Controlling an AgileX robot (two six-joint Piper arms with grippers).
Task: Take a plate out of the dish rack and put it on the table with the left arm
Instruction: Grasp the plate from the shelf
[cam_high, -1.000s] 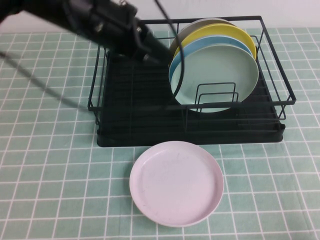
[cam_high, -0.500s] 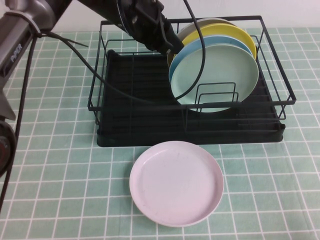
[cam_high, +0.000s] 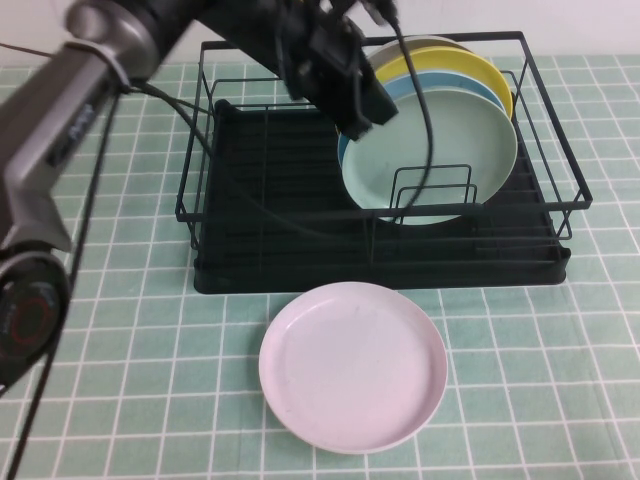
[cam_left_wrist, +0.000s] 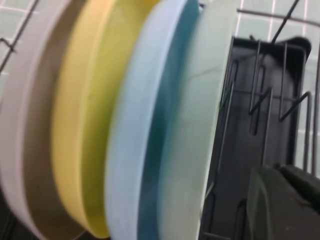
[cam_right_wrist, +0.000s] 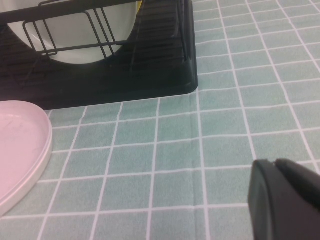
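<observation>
One left claw (cam_high: 362, 118) at plate (cam_high: 440, 160).

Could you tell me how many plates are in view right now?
5. Four stand on edge in the black wire dish rack: mint-green plate frontmost, then sky-blue, yellow, beige. A pink-white plate lies flat on the tiled table.

lettering on the left arm

pale lettering runs along the grey segment of the left arm (cam_high: 62, 125), too blurred to read; nothing else carries text.
</observation>
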